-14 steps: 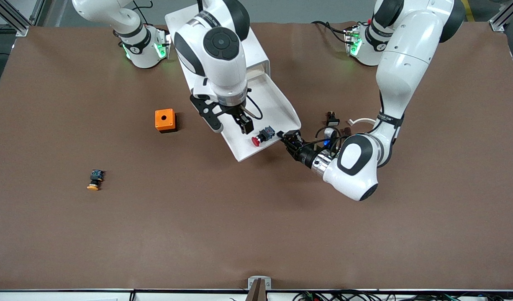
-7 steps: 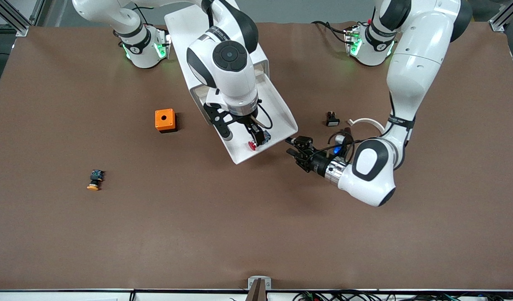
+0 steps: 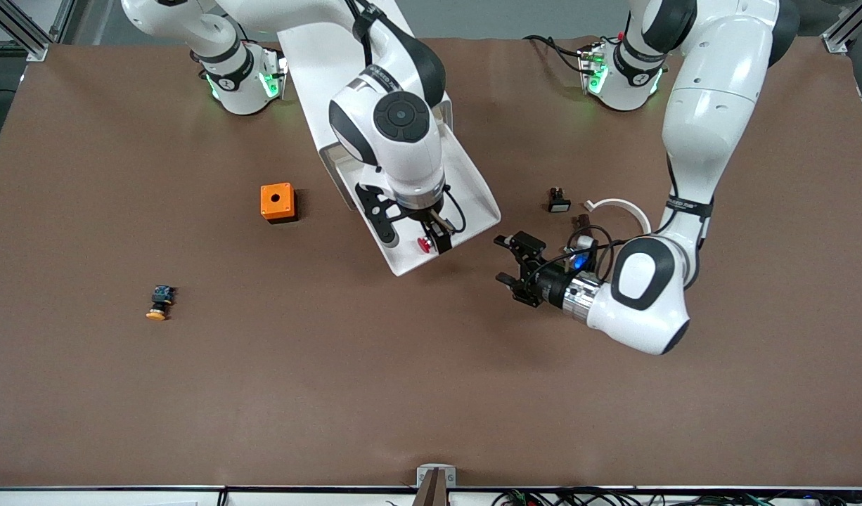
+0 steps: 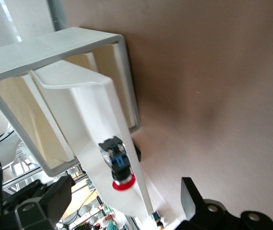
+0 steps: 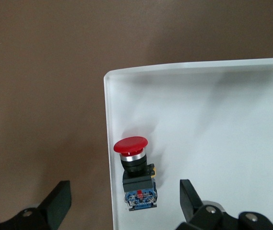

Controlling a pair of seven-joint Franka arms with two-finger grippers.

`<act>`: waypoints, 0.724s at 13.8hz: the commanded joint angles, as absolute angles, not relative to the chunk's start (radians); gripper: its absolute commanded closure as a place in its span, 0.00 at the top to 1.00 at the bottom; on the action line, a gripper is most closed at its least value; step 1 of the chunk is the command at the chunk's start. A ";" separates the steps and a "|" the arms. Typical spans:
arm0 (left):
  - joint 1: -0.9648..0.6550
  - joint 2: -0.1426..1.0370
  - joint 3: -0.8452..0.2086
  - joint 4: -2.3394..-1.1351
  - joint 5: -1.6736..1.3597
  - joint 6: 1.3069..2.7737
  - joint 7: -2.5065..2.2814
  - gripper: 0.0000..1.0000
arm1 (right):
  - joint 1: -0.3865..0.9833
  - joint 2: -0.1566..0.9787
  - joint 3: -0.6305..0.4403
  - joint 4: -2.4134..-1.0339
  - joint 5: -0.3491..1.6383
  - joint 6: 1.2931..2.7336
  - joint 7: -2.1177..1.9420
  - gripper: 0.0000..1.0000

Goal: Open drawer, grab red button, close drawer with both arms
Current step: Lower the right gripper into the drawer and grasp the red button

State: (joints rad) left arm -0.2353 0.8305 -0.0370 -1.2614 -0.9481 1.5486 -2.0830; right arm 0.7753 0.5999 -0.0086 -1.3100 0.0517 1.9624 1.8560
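Nearest the front camera, the left gripper (image 3: 510,261) hovers over bare table just beside the pulled-out drawer (image 3: 473,186), fingers spread and holding nothing, while the right gripper (image 5: 124,201), jaws apart, straddles the red-capped button (image 5: 135,171) lying in the drawer's front end by its lip.

Red-capped button (image 5: 137,176) in open drawer (image 5: 222,120)

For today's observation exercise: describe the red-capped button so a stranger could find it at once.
Find the white cabinet between the arm bases, then its pulled-out drawer. The button lies in the drawer near the front lip, under the open right gripper. Its cap is red; its twin on the mat is orange-yellow.
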 commanded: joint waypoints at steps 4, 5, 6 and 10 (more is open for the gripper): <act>-0.235 0.799 0.031 -1.246 -0.884 1.534 -1.777 1.00 | 0.793 0.664 -0.017 -1.255 0.058 1.951 1.873 1.00; -0.241 0.789 0.031 -1.233 -0.861 1.535 -1.706 1.00 | 0.798 0.667 -0.017 -1.255 0.057 1.950 1.868 1.00; -0.242 0.784 0.031 -1.229 -0.856 1.537 -1.674 1.00 | 0.805 0.675 -0.017 -1.256 0.054 1.950 1.867 1.00; -0.235 0.727 0.034 -1.229 -0.755 1.535 -1.540 1.00 | 0.824 0.683 -0.017 -1.259 0.055 1.951 1.852 1.00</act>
State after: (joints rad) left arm -0.2319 0.7698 0.0247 -1.2210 -0.8238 1.5443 -1.6024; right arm 0.8058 0.6632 -0.0084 -1.2914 0.0517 1.9620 1.8571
